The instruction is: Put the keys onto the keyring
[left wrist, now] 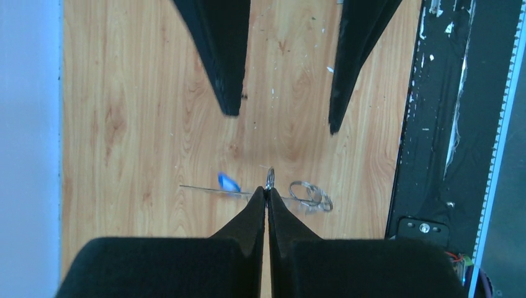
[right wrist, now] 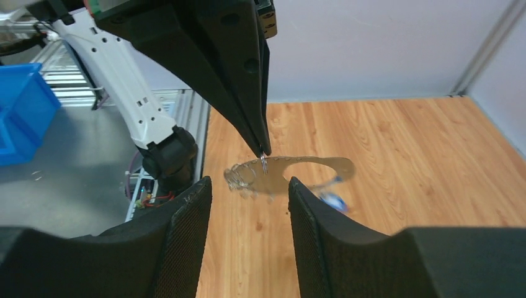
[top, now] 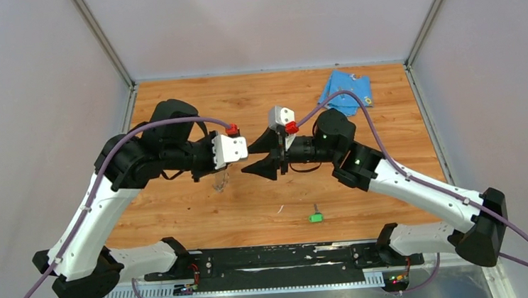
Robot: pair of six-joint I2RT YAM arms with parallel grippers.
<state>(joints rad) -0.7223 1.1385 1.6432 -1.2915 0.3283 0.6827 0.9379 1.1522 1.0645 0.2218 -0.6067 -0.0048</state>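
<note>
My left gripper (left wrist: 267, 194) is shut on a small ring at the edge of the keyring (right wrist: 276, 180), a thin grey band hanging above the table. In the left wrist view the keyring (left wrist: 310, 196) shows edge-on. The blue key (right wrist: 335, 200) dangles blurred from the band's far side, and it also appears as the blue key (left wrist: 228, 182) left of my fingertips. My right gripper (right wrist: 249, 183) stands open facing the band, nothing between its fingers. From above, the left gripper (top: 218, 174) and right gripper (top: 255, 157) meet mid-table. The green key (top: 315, 217) lies on the wood near the front.
A light-blue cloth (top: 345, 89) lies crumpled at the back right of the wooden table (top: 392, 181). A black rail (top: 284, 258) runs along the near edge between the arm bases. Grey walls close in the sides and back.
</note>
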